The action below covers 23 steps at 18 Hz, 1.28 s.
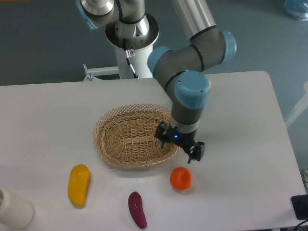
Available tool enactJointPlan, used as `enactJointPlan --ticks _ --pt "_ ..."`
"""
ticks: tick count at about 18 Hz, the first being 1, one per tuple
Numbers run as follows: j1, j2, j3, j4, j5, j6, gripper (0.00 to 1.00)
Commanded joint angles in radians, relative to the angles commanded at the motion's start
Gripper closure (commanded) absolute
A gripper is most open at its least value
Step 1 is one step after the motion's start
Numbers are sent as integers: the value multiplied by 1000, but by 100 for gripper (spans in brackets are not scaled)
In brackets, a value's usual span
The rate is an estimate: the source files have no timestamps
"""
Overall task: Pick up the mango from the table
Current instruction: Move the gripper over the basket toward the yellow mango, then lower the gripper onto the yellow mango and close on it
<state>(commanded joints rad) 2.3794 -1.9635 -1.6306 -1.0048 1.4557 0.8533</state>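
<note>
Black two-finger gripper [191, 153], jaws apart and empty, hangs mid-frame; it's gotta reach the long yellow-orange mango [78, 185] lower left.

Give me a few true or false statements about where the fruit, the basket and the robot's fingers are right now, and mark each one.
1. The mango lies on the table, left of the wicker basket's front edge. True.
2. The gripper holds the mango. False: it holds nothing and is near the orange, far from the mango.
3. The basket contains the orange. False: the basket is empty; the orange sits on the table in front of it.
4. The purple eggplant-like piece lies between the mango and the orange, nearer the front edge. True.
5. The gripper hangs directly above the mango. False: it is by the basket's right rim.
</note>
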Motion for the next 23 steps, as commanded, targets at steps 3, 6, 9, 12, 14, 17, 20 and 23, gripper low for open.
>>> enactJointPlan --ticks 3,6,9,12,14,17,20,23 --pt "-60 -15 5 0 0 -97 0" --pt "-124 -31 29 0 -17 -222 0" --pt "-187 -84 96 -2 -26 -353 0" --pt "-241 -115 130 -5 -23 -416 0" --pt "-267 -117 132 -27 -23 -424 0" --pt "-302 -135 140 -38 -20 -463 0" --pt "-333 -176 181 -63 -17 -522 0" --pt "-365 -210 227 -117 -17 -533 0"
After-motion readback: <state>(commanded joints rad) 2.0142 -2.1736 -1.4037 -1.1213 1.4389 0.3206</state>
